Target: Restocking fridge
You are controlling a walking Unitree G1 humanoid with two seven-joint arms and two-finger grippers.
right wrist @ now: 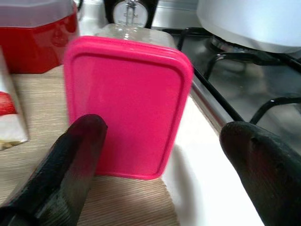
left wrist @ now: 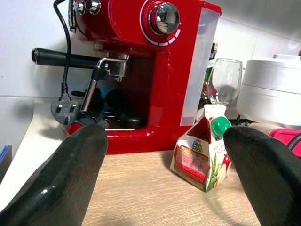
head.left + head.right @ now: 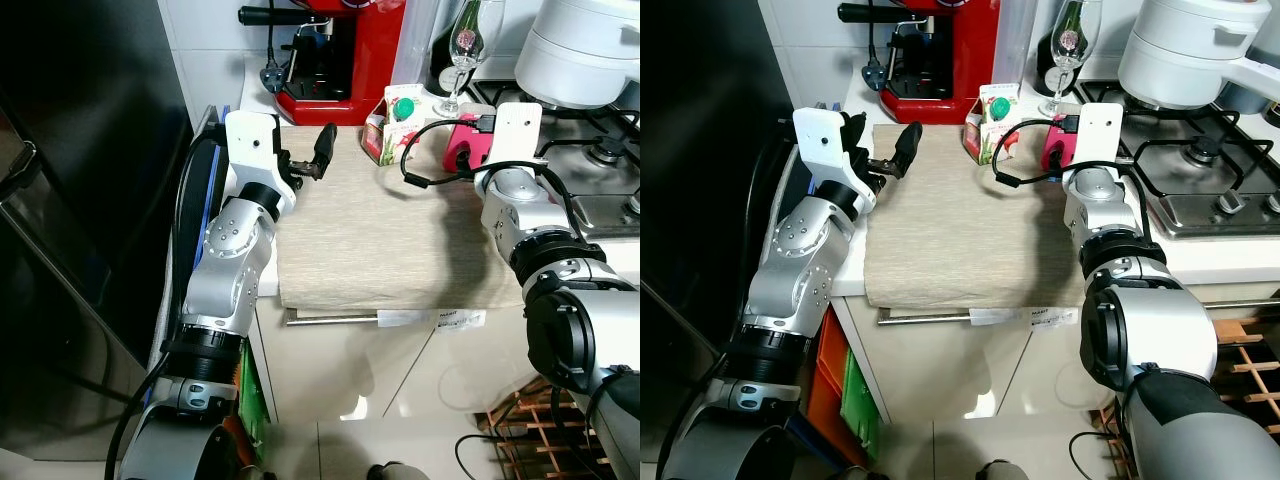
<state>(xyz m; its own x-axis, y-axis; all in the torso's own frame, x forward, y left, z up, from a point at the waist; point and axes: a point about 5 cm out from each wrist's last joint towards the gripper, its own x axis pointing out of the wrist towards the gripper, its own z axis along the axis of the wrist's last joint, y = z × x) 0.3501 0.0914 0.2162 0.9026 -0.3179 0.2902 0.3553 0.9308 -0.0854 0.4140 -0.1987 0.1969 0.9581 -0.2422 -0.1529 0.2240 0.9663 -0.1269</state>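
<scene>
Standing on edge, the pink box point(image 1: 127, 106) is just ahead of the wide-open right gripper point(image 1: 160, 165) — it could be toppled by a skewed closing; the left gripper point(image 2: 164, 169) is also spread wide.

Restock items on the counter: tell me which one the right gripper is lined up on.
The pink lidded container, right before the open right gripper. The green-capped carton stands farther left.

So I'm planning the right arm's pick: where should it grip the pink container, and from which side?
Grip the pink container across its two long side edges, coming straight at the lid face. It stands upright on one short end, lid toward the right gripper, whose open fingers are still short of it. The carton stands beside it, so stay narrow.
</scene>
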